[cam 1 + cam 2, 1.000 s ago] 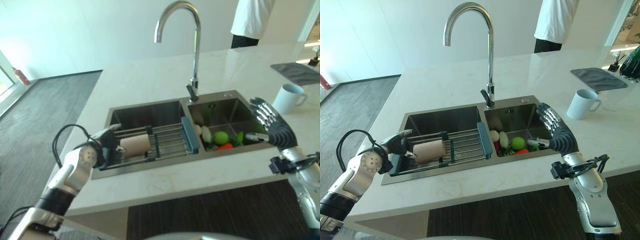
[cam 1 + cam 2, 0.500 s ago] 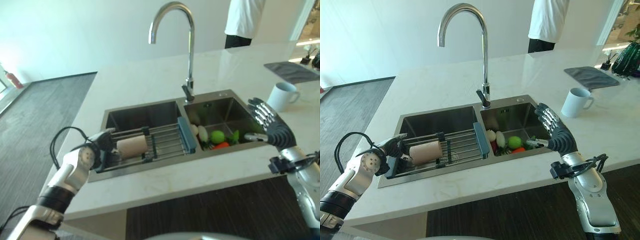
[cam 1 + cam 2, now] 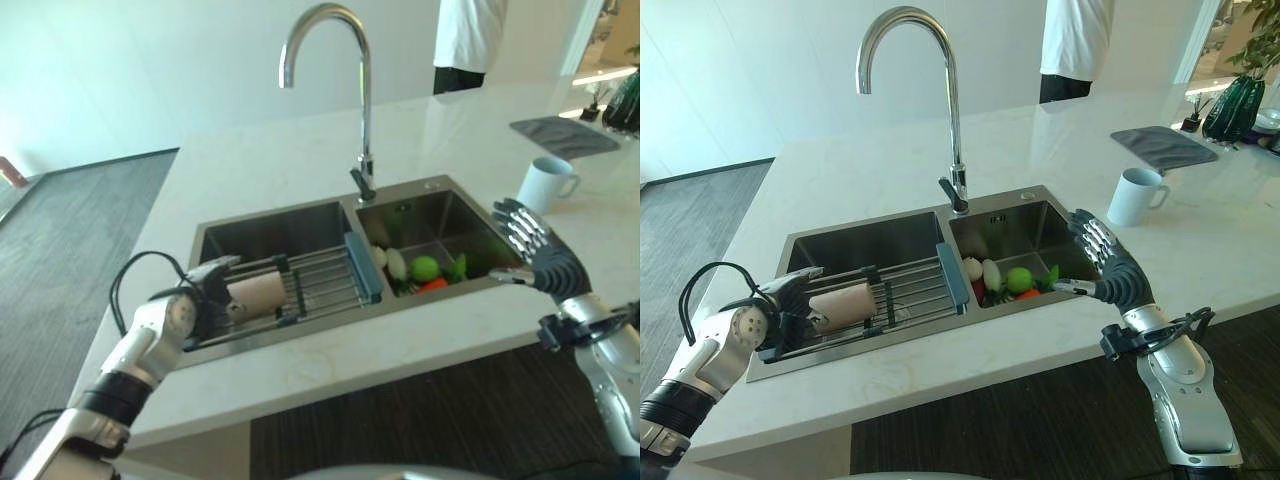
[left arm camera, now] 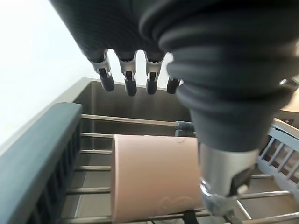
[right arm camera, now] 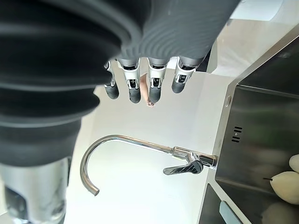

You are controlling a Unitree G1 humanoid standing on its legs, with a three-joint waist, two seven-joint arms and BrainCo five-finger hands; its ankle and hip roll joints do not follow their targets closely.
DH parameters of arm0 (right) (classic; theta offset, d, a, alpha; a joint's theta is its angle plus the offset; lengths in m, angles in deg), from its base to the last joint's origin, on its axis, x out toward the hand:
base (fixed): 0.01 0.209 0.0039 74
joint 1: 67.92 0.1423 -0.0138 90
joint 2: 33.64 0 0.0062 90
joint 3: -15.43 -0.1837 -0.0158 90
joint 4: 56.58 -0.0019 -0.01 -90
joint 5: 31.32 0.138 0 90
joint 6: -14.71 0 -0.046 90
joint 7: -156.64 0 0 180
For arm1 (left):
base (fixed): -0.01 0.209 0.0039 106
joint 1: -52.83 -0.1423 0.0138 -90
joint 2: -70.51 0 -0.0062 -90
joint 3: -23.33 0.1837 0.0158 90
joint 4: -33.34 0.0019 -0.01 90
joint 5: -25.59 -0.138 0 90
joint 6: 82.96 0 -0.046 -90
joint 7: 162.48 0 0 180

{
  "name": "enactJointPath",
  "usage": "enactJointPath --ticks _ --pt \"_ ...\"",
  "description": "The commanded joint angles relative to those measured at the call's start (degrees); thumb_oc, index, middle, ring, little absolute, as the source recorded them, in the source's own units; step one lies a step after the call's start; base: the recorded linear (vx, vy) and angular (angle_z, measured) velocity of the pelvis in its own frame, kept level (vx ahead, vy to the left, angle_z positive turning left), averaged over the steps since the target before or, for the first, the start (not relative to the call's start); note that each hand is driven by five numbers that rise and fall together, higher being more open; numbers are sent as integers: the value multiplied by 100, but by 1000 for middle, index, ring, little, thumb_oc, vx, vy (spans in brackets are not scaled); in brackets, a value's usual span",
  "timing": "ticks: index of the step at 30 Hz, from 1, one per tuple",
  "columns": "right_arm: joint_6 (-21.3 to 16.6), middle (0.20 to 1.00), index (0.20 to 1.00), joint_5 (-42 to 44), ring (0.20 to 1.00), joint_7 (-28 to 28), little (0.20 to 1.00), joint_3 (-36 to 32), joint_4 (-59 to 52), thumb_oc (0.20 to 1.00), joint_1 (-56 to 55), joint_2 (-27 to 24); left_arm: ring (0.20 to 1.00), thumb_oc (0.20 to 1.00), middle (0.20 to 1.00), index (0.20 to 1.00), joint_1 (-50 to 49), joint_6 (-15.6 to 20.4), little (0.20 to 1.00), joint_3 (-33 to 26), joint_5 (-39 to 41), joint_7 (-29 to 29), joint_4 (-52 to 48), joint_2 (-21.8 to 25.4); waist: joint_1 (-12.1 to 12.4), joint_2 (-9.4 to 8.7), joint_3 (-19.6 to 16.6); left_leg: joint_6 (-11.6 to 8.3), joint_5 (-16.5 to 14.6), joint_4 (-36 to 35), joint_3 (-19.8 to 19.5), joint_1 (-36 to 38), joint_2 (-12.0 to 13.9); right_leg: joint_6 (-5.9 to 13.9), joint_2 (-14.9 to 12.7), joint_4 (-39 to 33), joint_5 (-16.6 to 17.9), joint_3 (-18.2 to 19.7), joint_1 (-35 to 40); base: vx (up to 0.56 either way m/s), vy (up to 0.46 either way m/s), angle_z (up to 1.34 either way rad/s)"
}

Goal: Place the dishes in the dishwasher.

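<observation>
Here the white marble surface (image 3: 860,170) carries a steel double sink (image 3: 905,235) with one tall chrome faucet (image 3: 930,80) rising behind the divider; a person (image 3: 1070,45) in a white top stands at the far side. Across the left basin lies one wire drying rack (image 3: 910,290) with dark blue-grey end pieces, and on it rests the task's thing, a single pinkish-beige cup (image 3: 840,303) lying on its side. The right basin holds a small heap of produce (image 3: 1012,280): one green round fruit, something orange-red, and pale pieces I count as about three, though they overlap too much to be sure. Farther right on the surface stand one white mug (image 3: 1132,196) and one grey mat (image 3: 1164,146). The left hand (image 3: 790,300) hovers just beside the cup's outer end, its fingers (image 4: 128,81) straight and released above the cup, nothing held; the wrist view shows a clear gap between fingertips and cup. The right hand (image 3: 1110,268) hangs over the near edge of the right basin, fingers spread, released and empty. The risk, as I judge it, is the cup's round side: a closing hand could roll it along the rack bars and away, or the fingers could catch the rack's end piece and shift the whole rack. No dishwasher shows, so the carry ahead is unknown.
</observation>
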Motion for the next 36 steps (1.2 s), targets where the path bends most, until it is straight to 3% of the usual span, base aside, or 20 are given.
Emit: enactJointPath --ticks 1,23,36 --pt "-293 1000 1000 59 1000 -4 1000 -60 -92 1000 499 -154 1000 1000 1000 1000 852 197 1000 -100 -309 -211 107 284 -51 -53 114 -170 -318 42 -5 376 625 347 -353 33 -6 -62 40 5 -11 -4" --pt "-243 1000 1000 114 1000 -162 1000 -175 -65 1000 411 -311 1000 1000 1000 1000 969 302 1000 238 -512 -569 1262 95 -325 -40 84 -139 -344 42 279 501 628 341 -307 33 43 230 -38 8 -9 -6" --pt "-174 1000 1000 130 1000 -219 1000 -277 -83 1000 368 -297 1000 1000 1000 1000 815 208 1000 184 -552 -598 1438 -59 -338 -43 84 -130 -347 42 292 513 624 336 -304 33 43 253 -41 4 1 -1"
